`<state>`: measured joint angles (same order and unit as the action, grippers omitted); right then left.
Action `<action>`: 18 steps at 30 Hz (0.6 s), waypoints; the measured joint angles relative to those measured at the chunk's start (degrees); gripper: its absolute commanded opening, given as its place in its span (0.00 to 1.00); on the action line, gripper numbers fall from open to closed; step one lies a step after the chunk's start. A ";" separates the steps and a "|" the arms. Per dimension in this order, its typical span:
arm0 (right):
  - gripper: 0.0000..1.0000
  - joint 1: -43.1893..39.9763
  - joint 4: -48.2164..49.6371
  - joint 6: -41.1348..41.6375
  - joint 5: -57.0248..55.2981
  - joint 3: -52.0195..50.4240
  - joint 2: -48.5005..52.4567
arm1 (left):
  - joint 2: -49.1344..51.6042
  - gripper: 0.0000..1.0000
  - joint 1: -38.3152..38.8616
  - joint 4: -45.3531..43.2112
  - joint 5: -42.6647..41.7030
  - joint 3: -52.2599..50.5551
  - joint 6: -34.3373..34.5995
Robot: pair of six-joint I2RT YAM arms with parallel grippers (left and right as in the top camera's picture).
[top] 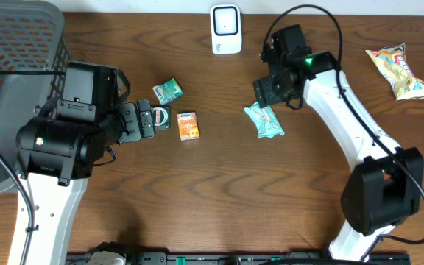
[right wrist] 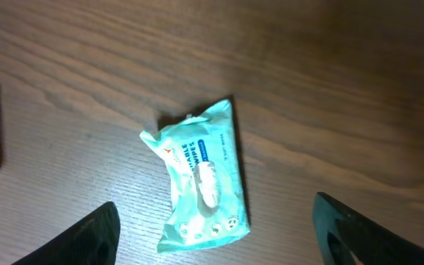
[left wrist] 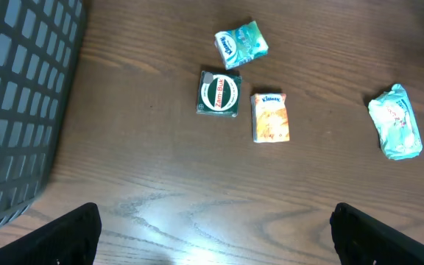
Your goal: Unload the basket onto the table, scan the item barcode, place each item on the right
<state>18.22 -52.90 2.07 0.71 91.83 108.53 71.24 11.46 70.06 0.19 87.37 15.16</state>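
Observation:
A teal pack of wipes lies flat on the wooden table, label up; no barcode shows on it. My right gripper hovers just above the pack's far end. In the right wrist view the pack lies between the spread fingers of that gripper, and it is open and touches nothing. A white scanner stands at the table's far edge. My left gripper is wide open over bare wood, beside a dark green tin.
A small green-and-white packet and an orange box lie near the tin. A dark mesh basket fills the far left. A yellow snack bag lies at the far right.

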 measured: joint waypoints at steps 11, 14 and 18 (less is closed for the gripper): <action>0.73 0.00 3.41 -0.07 0.66 -5.22 1.88 | 0.00 0.98 0.00 0.02 0.00 0.00 0.00; 0.73 0.00 4.57 -0.20 0.72 -6.62 1.88 | 0.00 0.98 0.00 0.02 0.02 0.00 0.00; 0.74 0.00 7.37 -0.20 0.83 -9.25 1.88 | 0.00 0.98 0.00 0.02 0.00 0.00 0.00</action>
<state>18.22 -45.54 1.87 1.54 82.59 110.41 71.24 11.46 70.08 0.19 87.37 15.16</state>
